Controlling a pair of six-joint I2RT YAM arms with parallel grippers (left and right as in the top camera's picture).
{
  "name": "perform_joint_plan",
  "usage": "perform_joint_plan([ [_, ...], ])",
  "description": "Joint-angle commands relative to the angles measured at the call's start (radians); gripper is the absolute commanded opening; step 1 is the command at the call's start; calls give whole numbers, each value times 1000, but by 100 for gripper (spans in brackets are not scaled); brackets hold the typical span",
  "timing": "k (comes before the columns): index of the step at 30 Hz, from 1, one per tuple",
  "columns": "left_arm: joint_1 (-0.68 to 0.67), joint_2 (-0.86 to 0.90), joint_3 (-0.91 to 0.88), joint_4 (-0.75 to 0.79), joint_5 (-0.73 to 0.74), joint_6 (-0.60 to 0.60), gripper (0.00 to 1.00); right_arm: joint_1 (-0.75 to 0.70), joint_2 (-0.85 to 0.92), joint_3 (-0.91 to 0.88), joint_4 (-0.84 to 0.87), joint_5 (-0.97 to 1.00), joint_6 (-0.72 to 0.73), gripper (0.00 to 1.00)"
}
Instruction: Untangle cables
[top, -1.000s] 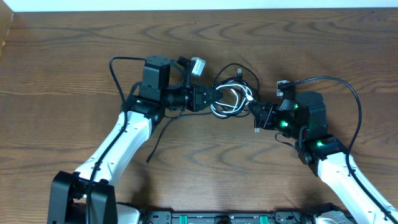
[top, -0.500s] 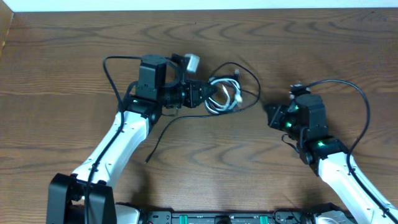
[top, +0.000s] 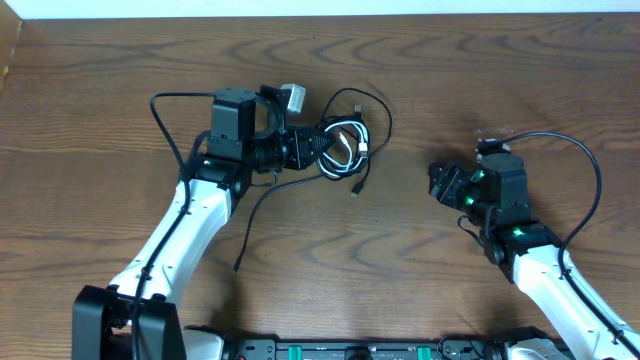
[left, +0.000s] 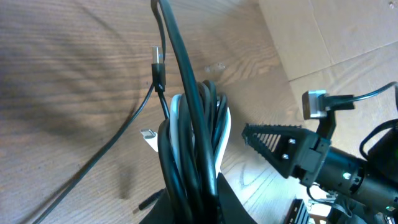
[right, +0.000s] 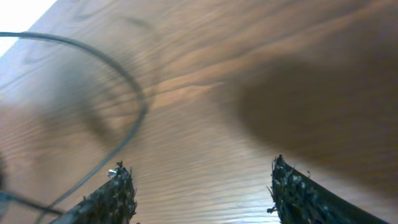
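Observation:
The cables form a tangled coil of black and white cord held above the wooden table, near the centre. My left gripper is shut on the coil's left side. In the left wrist view the black and white strands rise from between my left gripper's jaws. One black tail trails toward the front, and a plug end hangs loose below the coil. My right gripper stands open to the right, apart from the cables; in its own view my right gripper holds nothing.
Thick black arm wires loop behind the left wrist and right wrist. A black rail runs along the front edge. A blurred dark cord curves at the left of the right wrist view.
My right gripper has let go of the coil, opened and drawn back to the right. My left gripper has carried the coil leftward, and a plug end has dropped free.

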Motion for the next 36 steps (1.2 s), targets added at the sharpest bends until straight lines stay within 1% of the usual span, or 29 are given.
perform_joint_plan([
  [1, -1, -25, 15, -3, 12, 27, 9, -2, 2, -2, 43, -174, -6, 71],
  [3, -3, -25, 15, -3, 38, 71, 9, -2, 2, -2, 102, -293, -5, 72],
  [6, -16, -25, 15, -3, 47, 91, 9, -2, 2, -2, 217, -469, 7, 69],
  [8, -34, -25, 15, -3, 47, 121, 9, -2, 2, -2, 291, -544, 68, 68],
  [9, -45, -25, 15, -3, 47, 140, 9, -2, 2, -2, 321, -565, 121, 66],
  [11, -75, -25, 15, -3, 46, 190, 9, 1, 2, -2, 358, -587, 249, 66],
  [15, -129, -25, 15, -3, 43, 306, 9, 1, 2, -2, 380, -595, 409, 61],
  [18, -154, -25, 15, -3, 42, 338, 9, 6, 2, -2, 383, -611, 504, 58],
  [19, -167, -25, 15, -3, 31, 339, 9, 11, 2, -2, 391, -628, 547, 55],
  [23, -194, -25, 15, -3, -18, 339, 9, 23, 2, -2, 410, -635, 581, 53],
  [27, -231, -25, 15, -2, -18, 365, 9, 26, 2, -2, 410, -610, 591, 51],
  [30, -244, -25, 15, 2, -18, 365, 9, 26, 2, -2, 410, -608, 620, 44],
  [32, -247, -25, 15, 2, -17, 365, 9, 26, 2, -2, 404, -593, 620, 34],
  [36, -248, -26, 15, 6, 14, 365, 9, 26, 2, -2, 355, -534, 620, 21],
])
